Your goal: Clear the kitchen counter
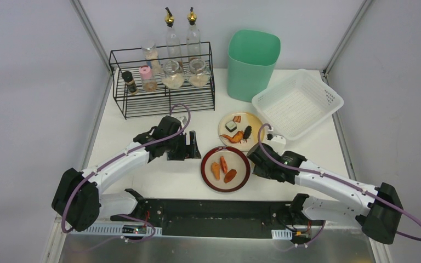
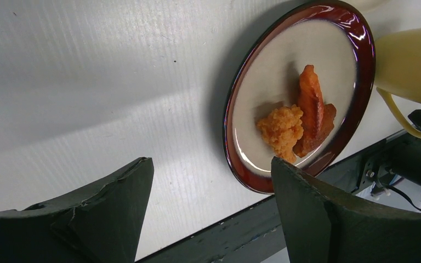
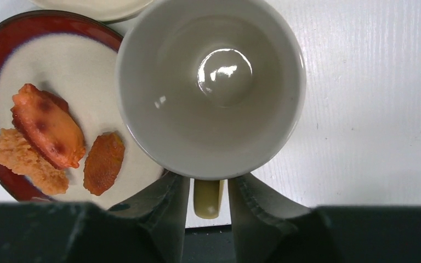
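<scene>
The white kitchen counter (image 1: 159,178) holds a red-rimmed plate (image 1: 204,171) with three orange food pieces (image 1: 223,169). My right gripper (image 3: 208,183) is closing on the handle of a cream cup (image 3: 211,82), whose empty bowl overlaps the plate's right edge (image 3: 11,27). In the top view the right gripper (image 1: 256,156) is at the plate's right side and the cup is hidden under the wrist. My left gripper (image 2: 211,164) is open and empty, over bare counter left of the plate (image 2: 231,126); in the top view it (image 1: 193,147) is at the plate's upper left. The cup also shows in the left wrist view (image 2: 411,66).
A cream plate (image 1: 256,121) with food scraps sits behind the red one. A white mesh basket (image 1: 329,101) is at the back right, a green bin (image 1: 253,63) behind it. A black wire rack (image 1: 161,101) with jars and bottles is at the back left.
</scene>
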Robot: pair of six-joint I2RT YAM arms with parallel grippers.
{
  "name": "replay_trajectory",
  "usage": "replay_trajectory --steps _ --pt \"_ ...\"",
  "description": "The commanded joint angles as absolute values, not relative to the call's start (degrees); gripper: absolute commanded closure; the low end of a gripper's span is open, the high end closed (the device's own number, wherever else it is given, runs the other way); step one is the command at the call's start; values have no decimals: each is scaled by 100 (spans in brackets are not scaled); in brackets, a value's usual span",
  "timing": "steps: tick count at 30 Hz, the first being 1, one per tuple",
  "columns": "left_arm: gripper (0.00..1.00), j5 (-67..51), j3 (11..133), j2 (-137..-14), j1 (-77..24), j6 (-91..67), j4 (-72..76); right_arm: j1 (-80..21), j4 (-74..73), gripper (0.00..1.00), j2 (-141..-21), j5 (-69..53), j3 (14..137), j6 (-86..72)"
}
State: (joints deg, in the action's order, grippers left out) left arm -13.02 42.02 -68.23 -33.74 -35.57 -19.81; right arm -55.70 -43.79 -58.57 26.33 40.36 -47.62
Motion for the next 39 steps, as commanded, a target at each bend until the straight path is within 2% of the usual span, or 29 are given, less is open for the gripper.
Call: replay_trajectory --steps 1,4,6,18,25,28,39 --pt "20 -1394 4140 -6721 -3393 -3542 -1842 -5567 -4684 70 -5900 2974 4217 -4886" --pt "20 -1397 4116 -6724 -3393 -3542 -1820 -5572 -4767 83 -5846 3040 4269 -4885" --pt "20 -1403 4111 -6732 -3392 -3542 -1813 -5572 -4777 100 -5803 3057 4312 -4830" --pt "20 -1402 4111 -6772 -3393 -3541 -1801 -5687 -5612 100 -5570 3693 5665 -4193" --pt "20 -1440 4125 -6779 -3393 -3551 -1803 -5442 -5648 100 -5949 4120 6775 -3273" --pt "20 -1443 4135 -6809 -3393 -3551 -1801 -5046 -5501 100 -6165 4193 7173 -2685" --pt "20 -1611 4126 -6762 -3393 -3602 -1776 -2677 -4388 100 -6858 2805 7609 -1376"
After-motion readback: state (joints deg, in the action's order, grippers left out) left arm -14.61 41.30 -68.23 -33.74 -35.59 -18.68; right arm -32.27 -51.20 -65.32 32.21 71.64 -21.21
